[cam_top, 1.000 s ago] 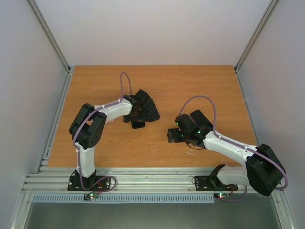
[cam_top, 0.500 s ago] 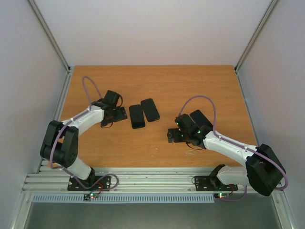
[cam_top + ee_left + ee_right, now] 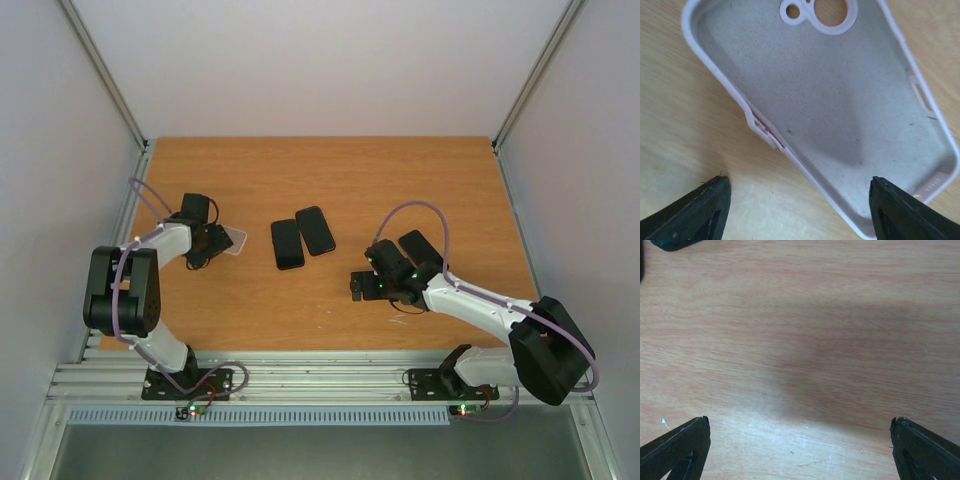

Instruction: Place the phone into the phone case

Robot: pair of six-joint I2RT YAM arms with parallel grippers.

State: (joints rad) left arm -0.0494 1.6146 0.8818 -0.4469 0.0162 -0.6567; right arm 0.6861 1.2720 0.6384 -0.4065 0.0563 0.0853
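Observation:
A pale pink phone case lies open side up on the wooden table, showing its grey lining and camera cut-out. From above, the phone case sits at the left of the table. My left gripper is right at it. In the left wrist view the left gripper is open, one fingertip on bare wood and the other over the case's near corner. Two flat black phones lie side by side mid-table. My right gripper hangs open over bare wood, and nothing shows between the right gripper fingers.
A third black slab lies behind the right arm's wrist. Dark edges of the black slabs show at the top left of the right wrist view. Metal rails and white walls bound the table.
My left arm has swung left, away from the two black phones, over to the pink case, and its jaws have narrowed a little. The right arm has barely moved.

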